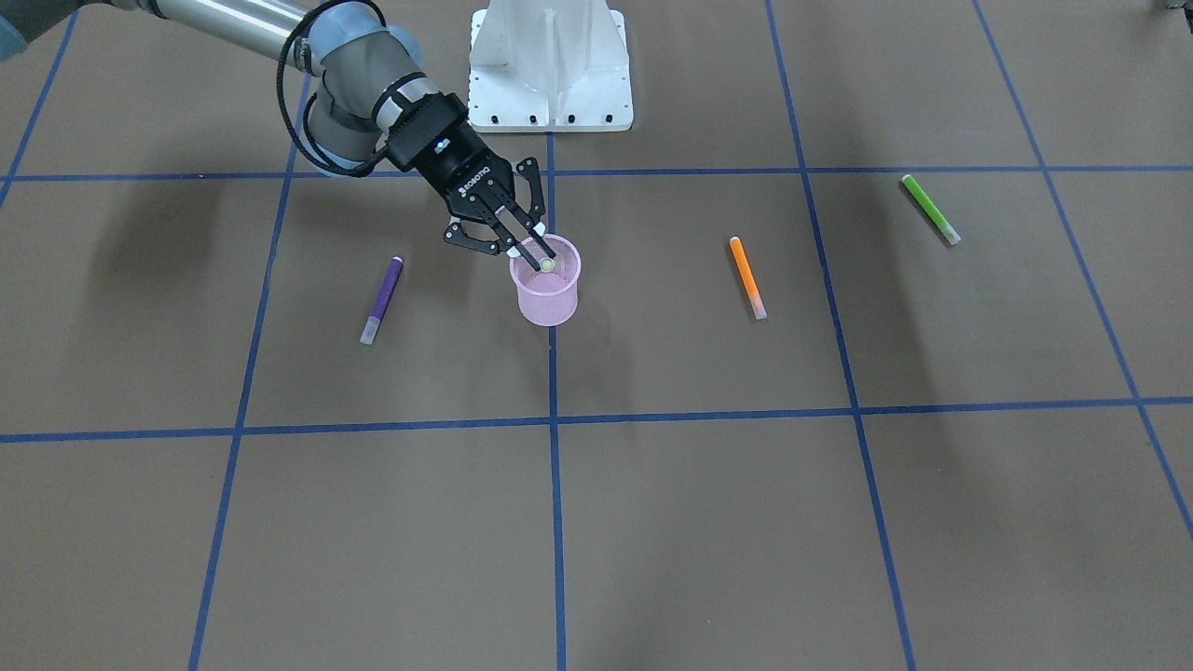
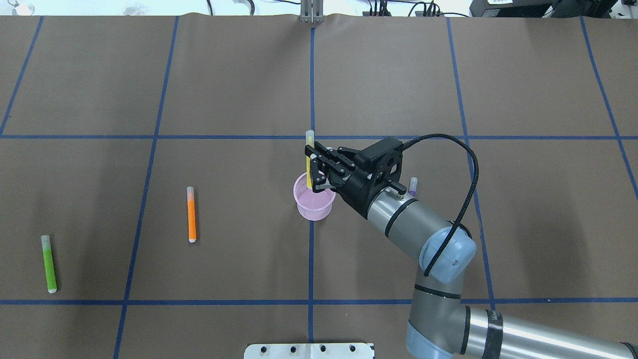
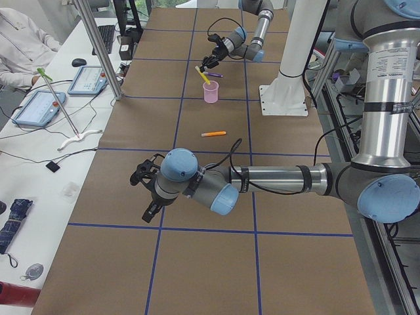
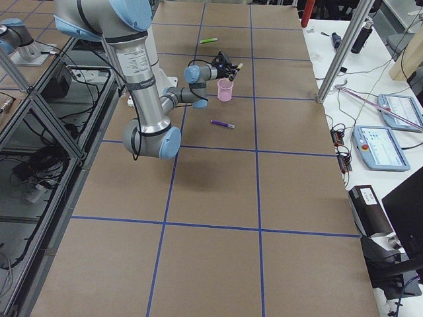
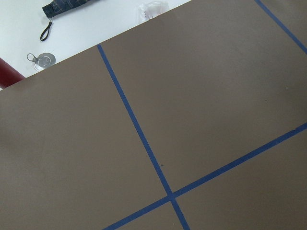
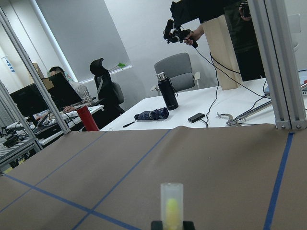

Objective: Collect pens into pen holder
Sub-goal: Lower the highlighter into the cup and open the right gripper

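Observation:
The pink mesh pen holder (image 1: 546,296) (image 2: 313,204) stands upright at the table's middle. My right gripper (image 1: 533,250) (image 2: 315,167) hangs over its rim, shut on the yellow pen (image 2: 309,142) (image 6: 171,201). That pen is held at a clear slant with its lower end inside the cup. The purple pen (image 1: 383,299) (image 2: 412,186) lies on the table beside the right wrist. An orange pen (image 1: 747,277) (image 2: 191,221) and a green pen (image 1: 929,209) (image 2: 49,263) lie on the robot's left half. My left gripper (image 3: 146,194) shows only in the exterior left view, far from the cup; it is open.
The white robot base (image 1: 550,65) stands behind the cup. Blue tape lines (image 1: 554,419) grid the brown table. A person (image 3: 20,39) sits at a desk with tablets (image 3: 41,108) past the far edge, behind aluminium posts (image 3: 98,49).

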You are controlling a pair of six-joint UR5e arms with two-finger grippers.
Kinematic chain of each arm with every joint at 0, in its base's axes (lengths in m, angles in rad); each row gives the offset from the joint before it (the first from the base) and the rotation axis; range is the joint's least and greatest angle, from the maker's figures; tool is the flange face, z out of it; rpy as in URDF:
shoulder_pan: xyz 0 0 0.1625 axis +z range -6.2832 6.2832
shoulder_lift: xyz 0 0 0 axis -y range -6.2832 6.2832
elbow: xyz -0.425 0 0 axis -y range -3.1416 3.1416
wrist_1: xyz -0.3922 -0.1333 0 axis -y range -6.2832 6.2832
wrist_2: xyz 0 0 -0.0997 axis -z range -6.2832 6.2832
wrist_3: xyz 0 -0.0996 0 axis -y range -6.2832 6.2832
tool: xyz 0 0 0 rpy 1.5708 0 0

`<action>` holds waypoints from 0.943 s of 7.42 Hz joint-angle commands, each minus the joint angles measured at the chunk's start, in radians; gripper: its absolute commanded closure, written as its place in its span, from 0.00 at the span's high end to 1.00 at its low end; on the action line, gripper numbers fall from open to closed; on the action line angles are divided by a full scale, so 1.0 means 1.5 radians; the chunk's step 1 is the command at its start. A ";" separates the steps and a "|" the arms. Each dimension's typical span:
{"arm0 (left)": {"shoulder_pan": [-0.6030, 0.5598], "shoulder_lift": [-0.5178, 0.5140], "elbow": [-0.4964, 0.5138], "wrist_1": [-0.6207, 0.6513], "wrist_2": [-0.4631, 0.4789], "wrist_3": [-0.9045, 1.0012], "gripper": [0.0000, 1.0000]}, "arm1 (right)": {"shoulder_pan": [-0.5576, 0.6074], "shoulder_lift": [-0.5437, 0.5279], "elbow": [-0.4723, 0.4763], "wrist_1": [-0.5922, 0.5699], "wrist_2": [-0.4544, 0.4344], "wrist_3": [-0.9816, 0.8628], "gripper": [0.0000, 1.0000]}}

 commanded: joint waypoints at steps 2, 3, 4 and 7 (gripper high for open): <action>0.000 0.000 0.008 0.000 0.000 0.000 1.00 | -0.049 -0.001 -0.011 -0.028 -0.066 -0.027 0.00; 0.000 0.001 0.008 0.000 0.000 0.000 1.00 | -0.049 0.001 -0.011 -0.041 -0.073 -0.027 0.00; 0.000 0.001 0.010 0.000 0.000 0.001 1.00 | -0.049 0.002 -0.012 -0.054 -0.094 -0.025 0.93; 0.001 -0.005 0.008 0.000 -0.001 0.001 1.00 | -0.051 0.007 -0.001 -0.098 -0.127 -0.025 0.99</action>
